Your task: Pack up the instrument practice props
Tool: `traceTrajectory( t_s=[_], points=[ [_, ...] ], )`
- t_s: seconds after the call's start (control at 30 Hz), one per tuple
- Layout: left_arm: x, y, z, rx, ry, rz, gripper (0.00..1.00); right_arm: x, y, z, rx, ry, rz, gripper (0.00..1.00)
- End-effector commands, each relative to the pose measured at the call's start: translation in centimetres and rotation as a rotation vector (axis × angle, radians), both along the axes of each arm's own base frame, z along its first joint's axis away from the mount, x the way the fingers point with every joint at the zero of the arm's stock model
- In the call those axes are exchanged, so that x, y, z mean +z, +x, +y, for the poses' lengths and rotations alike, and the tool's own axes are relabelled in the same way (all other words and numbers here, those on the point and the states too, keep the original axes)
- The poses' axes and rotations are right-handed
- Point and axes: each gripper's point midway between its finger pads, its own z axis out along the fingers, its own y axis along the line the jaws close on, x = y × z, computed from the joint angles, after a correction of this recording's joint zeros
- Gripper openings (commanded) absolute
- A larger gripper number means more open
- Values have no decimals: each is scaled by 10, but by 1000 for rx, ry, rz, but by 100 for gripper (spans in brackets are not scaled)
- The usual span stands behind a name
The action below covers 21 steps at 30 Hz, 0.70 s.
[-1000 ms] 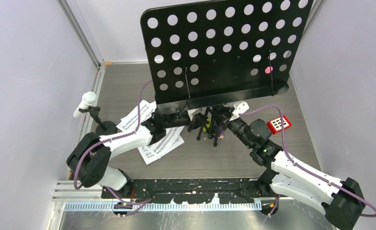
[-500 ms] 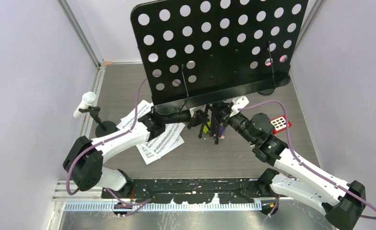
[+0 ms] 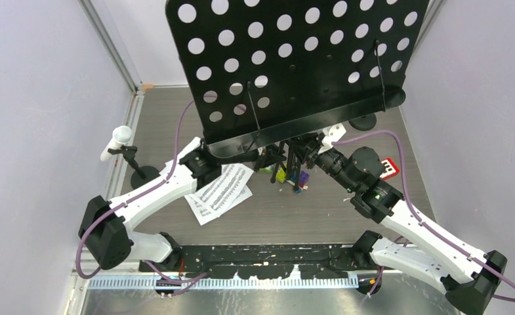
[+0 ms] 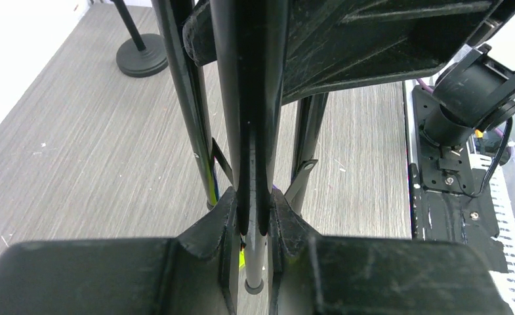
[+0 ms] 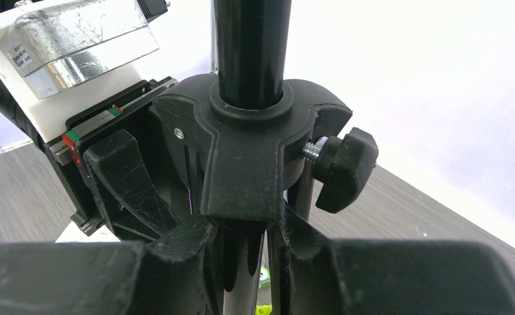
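Observation:
The black perforated music desk (image 3: pixel 294 59) fills the upper top view, raised and tilted over its tripod legs (image 3: pixel 287 161). My left gripper (image 4: pixel 253 220) is shut on one of the stand's tripod legs; in the top view it shows just below the desk's lip. My right gripper (image 5: pixel 245 243) is shut on the stand just below its clamp collar (image 5: pixel 254 151). White sheet-music pages (image 3: pixel 218 193) lie beneath my left arm. The white microphone (image 3: pixel 115 142) sits on its round-based mount (image 3: pixel 143 176) at the left. A second mount base (image 3: pixel 363 123) stands at the right. The pink microphone is hidden.
Colourful toy blocks (image 3: pixel 290 177) lie under the tripod. The red keypad (image 3: pixel 389 167) is partly covered by my right arm. Purple walls close in left and right. A round mount base (image 4: pixel 141 62) also shows far left in the left wrist view.
The music desk has risen toward the camera and shifted left, now covering the pink spot seen earlier. Both arms have risen with the stand.

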Motion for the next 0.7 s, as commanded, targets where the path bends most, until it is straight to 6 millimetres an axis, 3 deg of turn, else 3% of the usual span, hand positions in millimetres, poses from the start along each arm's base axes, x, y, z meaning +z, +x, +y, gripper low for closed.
traceTrajectory(
  t_s=[0.0,0.2,0.37,0.53,0.67],
  points=[
    [70,-19,1,-55,-131,-114,0,114,-25,-6,68,185,-253,0],
    [80,-30,14,-44,-125,-100,0,125,-30,-1,107,234,-229,1],
    [88,-49,37,-22,-130,-111,0,123,-34,14,186,259,-192,1],
    [68,-66,58,0,-109,-60,0,118,-41,34,282,284,-155,1],
    [42,-75,66,17,-113,6,0,96,-51,51,332,249,-123,1]
  ],
)
